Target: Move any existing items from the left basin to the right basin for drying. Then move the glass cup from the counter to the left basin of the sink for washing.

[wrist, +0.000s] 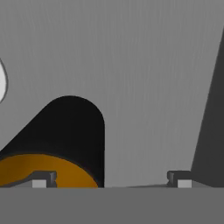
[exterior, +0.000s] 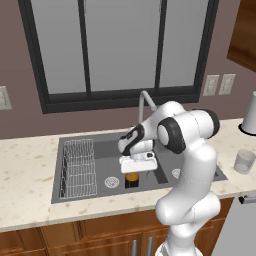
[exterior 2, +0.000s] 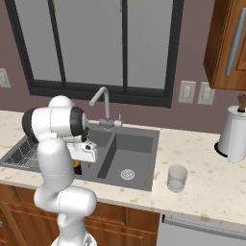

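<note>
upright, black-and-orange cylinder (exterior: pixel 131 180) orange top up, left basin (exterior: pixel 107 155)

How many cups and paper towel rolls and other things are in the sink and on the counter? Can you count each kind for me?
Small black cylinders with orange tops, in the wider sink basin: 1
Clear glass tumblers on the speckled beige counter: 1
Tall white-grey paper towel rolls on the counter: 1
Wire dish racks in the wider basin: 1
Total: 4

The arm (exterior: pixel 192 165) was glossy white, built of rounded segments with dark joint bands, ending in a boxy white claw (exterior: pixel 134 172).
</note>
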